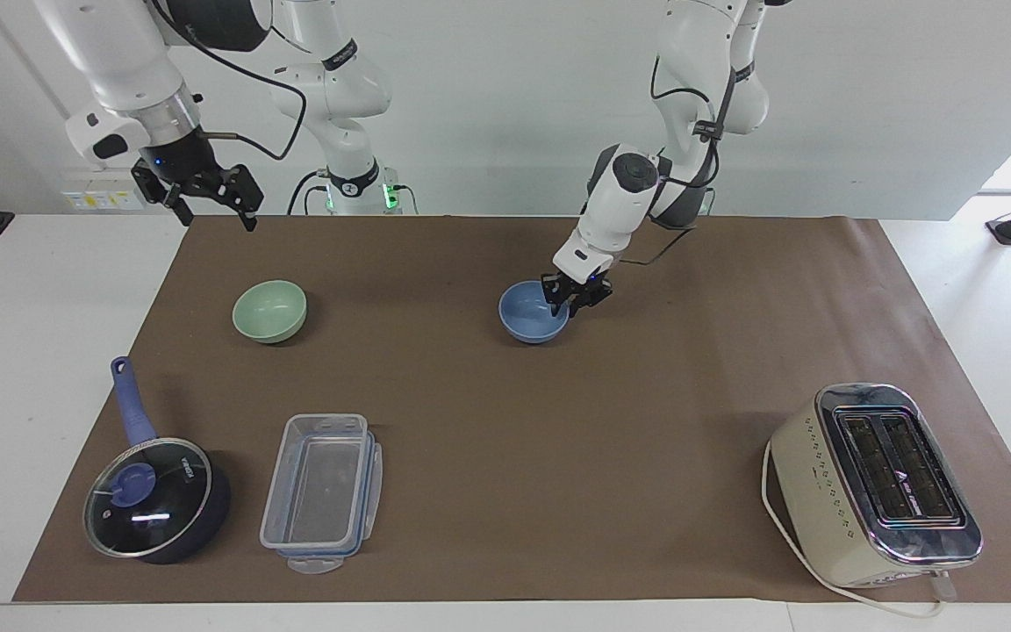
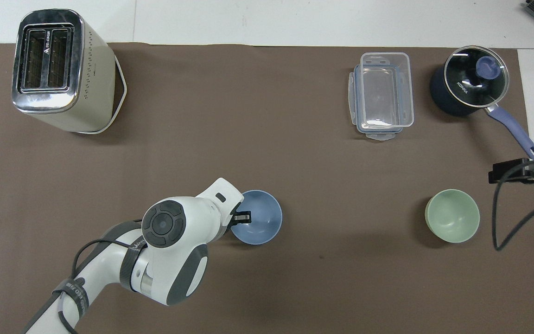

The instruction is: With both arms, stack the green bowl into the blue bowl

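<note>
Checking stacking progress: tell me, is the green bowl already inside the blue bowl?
No, the green bowl sits alone on the mat, apart from the blue bowl.

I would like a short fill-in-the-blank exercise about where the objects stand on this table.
1. The left gripper is at the rim of the ____ bowl.
2. The clear container lies beside the ____.
3. The toaster stands toward the ____ arm's end.
4. The green bowl is ____.

Missing words: blue; saucepan; left; empty
</note>
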Available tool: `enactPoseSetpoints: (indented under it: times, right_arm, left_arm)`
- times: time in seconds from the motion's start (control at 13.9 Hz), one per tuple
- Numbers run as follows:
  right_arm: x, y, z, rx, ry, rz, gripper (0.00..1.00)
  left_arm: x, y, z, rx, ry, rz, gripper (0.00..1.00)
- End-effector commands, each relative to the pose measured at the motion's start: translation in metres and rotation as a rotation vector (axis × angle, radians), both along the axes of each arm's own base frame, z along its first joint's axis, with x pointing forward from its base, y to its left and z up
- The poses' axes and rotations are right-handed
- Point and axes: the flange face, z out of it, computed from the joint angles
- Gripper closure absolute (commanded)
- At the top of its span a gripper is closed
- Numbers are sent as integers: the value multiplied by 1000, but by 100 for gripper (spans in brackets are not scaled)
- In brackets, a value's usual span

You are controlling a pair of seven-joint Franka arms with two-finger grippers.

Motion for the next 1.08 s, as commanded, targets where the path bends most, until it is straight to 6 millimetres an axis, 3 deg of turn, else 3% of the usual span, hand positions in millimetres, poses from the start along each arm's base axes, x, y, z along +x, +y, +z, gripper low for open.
enactPoseSetpoints:
  times: [0.0, 0.07, 0.29, 0.43, 0.58, 0.65, 0.86, 1.01]
  right_arm:
    - [-2, -12, -50, 4, -10, 107, 0]
    - [-2, -22, -68, 2, -21, 133, 0]
    - [-7, -44, -135, -1, -29, 197, 0]
    - [-15, -69, -172, -6, -40, 254, 0]
    - [-25, -78, -192, 0, -21, 283, 0]
    - [-28, -88, -212, 4, -7, 289, 0]
    - [-42, -93, -242, 11, 4, 361, 0]
    - [-50, -101, -254, 15, 11, 359, 0]
  left_arm:
    - [13, 7, 26, -12, 0, 11, 10]
    - [23, 15, 38, -10, 14, 16, 0]
    - [39, 50, 78, 78, 9, -23, 0]
    - [49, 86, 123, 95, -35, -34, 0]
    - [72, 128, 173, 95, -54, -85, 0]
    - [85, 144, 200, 95, -58, -89, 0]
    - [110, 178, 256, 90, -117, -47, 0]
    - [112, 190, 285, 120, -133, -86, 0]
